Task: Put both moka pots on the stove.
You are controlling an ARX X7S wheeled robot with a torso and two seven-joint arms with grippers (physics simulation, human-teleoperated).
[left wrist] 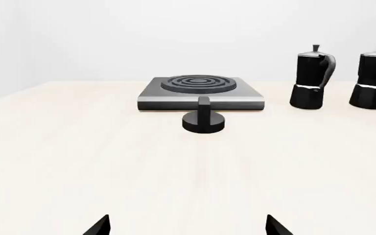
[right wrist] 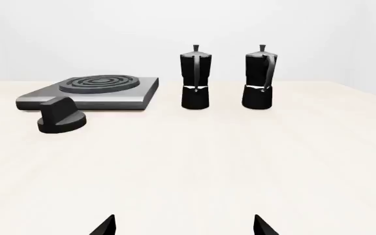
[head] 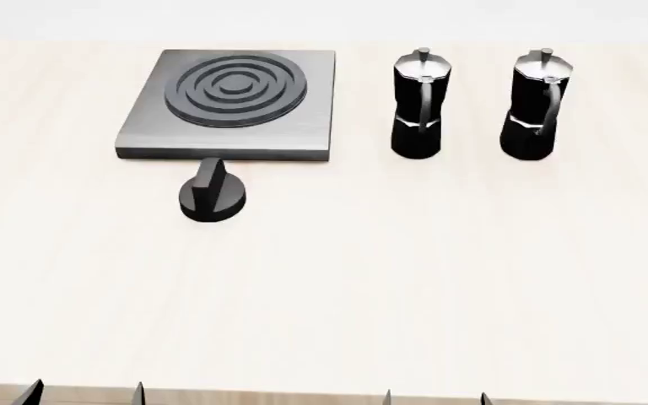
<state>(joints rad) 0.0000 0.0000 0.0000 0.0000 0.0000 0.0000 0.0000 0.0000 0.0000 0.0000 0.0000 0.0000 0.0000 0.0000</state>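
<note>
Two black moka pots stand upright side by side at the back right of the table: the nearer-to-stove pot [head: 418,105] [right wrist: 195,78] [left wrist: 312,78] and the right pot [head: 538,105] [right wrist: 260,78] [left wrist: 375,78]. The grey stove [head: 144,135] [left wrist: 150,95] [right wrist: 142,90] with concentric rings lies at the back left, with nothing on it. My left gripper [head: 85,395] [left wrist: 186,227] and right gripper [head: 434,396] [right wrist: 183,226] are open and empty at the table's near edge, far from the pots; only the fingertips show.
A low round black knob [head: 213,195] [left wrist: 203,119] [right wrist: 60,117] with a raised ridge sits on the table just in front of the stove. The light wooden table [head: 414,287] stretches between the grippers and the objects.
</note>
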